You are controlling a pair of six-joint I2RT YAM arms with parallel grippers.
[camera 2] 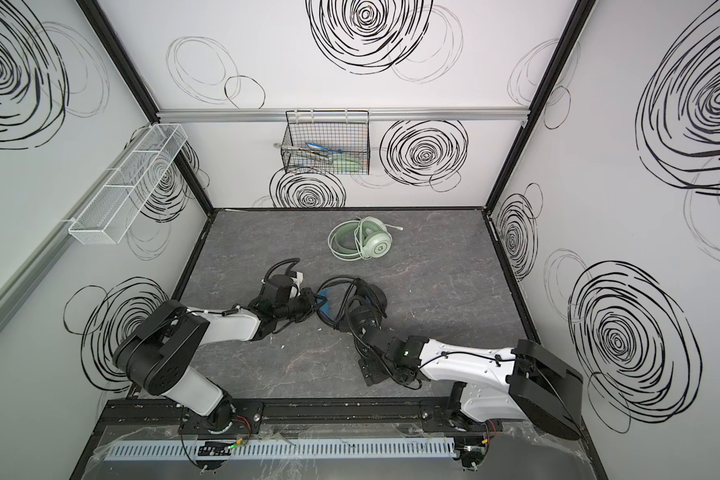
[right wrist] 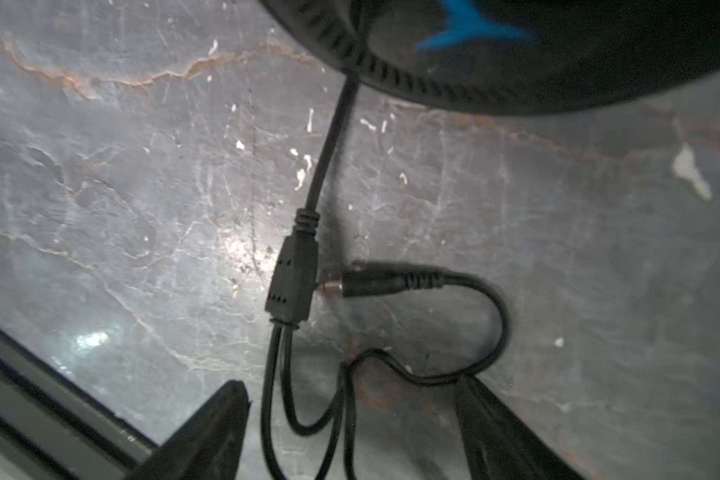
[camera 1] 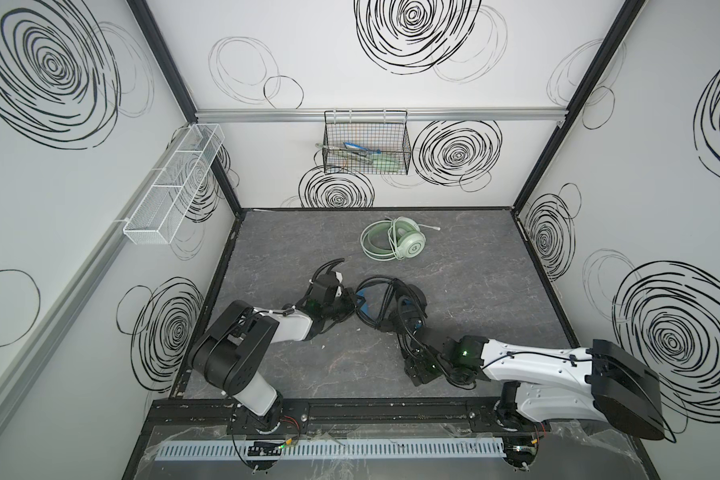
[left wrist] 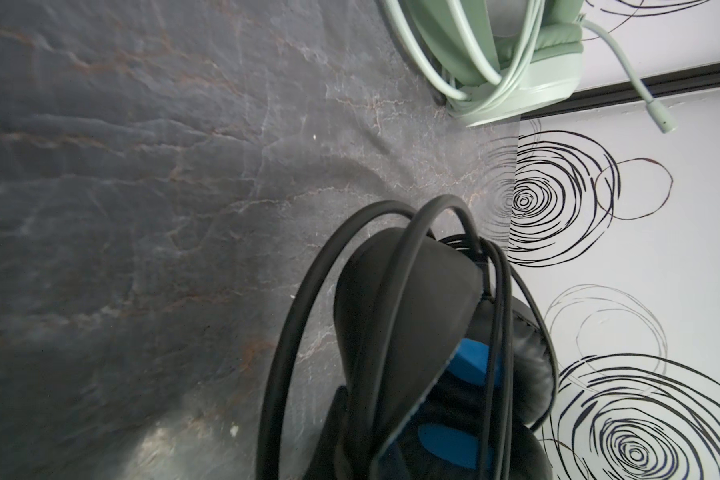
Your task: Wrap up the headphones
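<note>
The black headphones (camera 1: 391, 303) (camera 2: 350, 307) with blue padding lie mid-table, with black cord looped over the headband (left wrist: 404, 299). My left gripper (camera 1: 352, 305) (camera 2: 312, 301) (left wrist: 375, 457) is shut on the headband's left end. The cord's loose end, with its splitter (right wrist: 292, 282) and plug (right wrist: 375, 282), lies on the table in front of the earcup. My right gripper (camera 1: 417, 368) (camera 2: 373, 370) (right wrist: 352, 384) hangs open over it, and thin cord strands run between its fingers untouched. The mint-green headphones (camera 1: 395, 245) (camera 2: 362, 245) (left wrist: 508, 83) lie near the back wall with their pale cord coiled around them.
A black wire basket (camera 1: 366, 145) holding tools hangs on the back wall. On the left wall hangs a white mesh basket (camera 1: 175, 183). A black rail (camera 1: 350, 409) runs along the table's front edge, close to the right gripper.
</note>
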